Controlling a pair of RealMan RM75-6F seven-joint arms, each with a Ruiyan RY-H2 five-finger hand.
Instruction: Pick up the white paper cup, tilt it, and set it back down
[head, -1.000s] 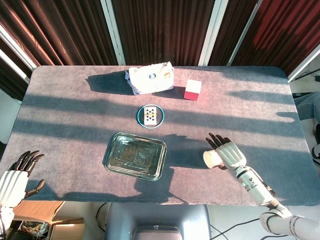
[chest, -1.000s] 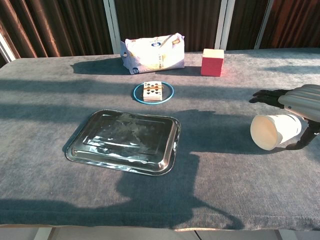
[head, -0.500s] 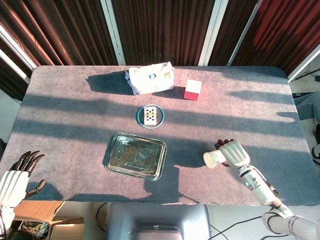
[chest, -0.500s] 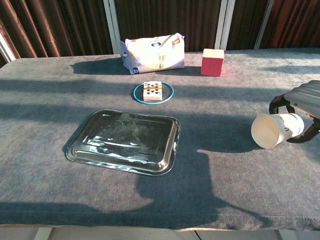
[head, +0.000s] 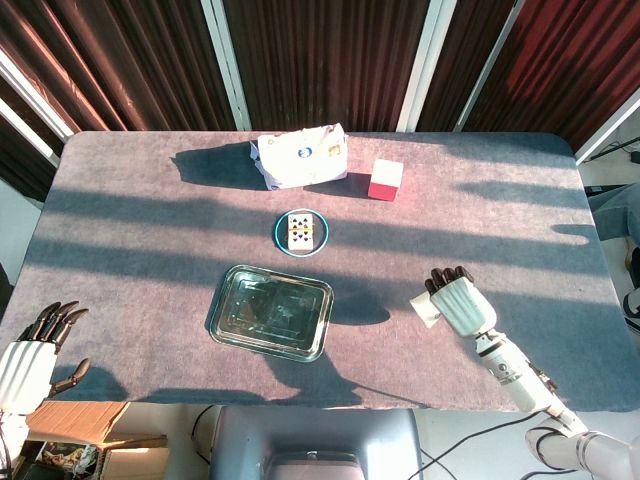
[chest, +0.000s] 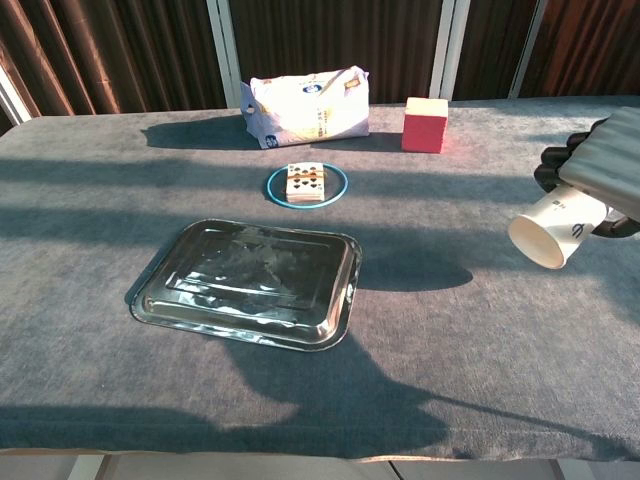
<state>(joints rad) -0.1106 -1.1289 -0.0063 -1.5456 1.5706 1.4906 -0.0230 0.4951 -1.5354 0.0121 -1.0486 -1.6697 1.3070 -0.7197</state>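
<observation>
My right hand (chest: 597, 170) grips the white paper cup (chest: 556, 225) and holds it above the table at the right side. The cup is tilted, its open mouth pointing down and to the left. From the head view the right hand (head: 459, 302) covers most of the cup (head: 427, 309), and only a sliver of it shows at the hand's left. My left hand (head: 28, 352) hangs off the table's near left corner with its fingers apart and nothing in it.
A shallow metal tray (chest: 250, 282) lies at the table's middle. Behind it sits a blue ring with playing cards (chest: 306, 183). A white bag (chest: 306, 105) and a red and white box (chest: 425, 124) stand at the far edge.
The right hand has closed around the cup and lifted it off the table, turning its mouth from facing left to slanting downward. The left hand has not moved.
</observation>
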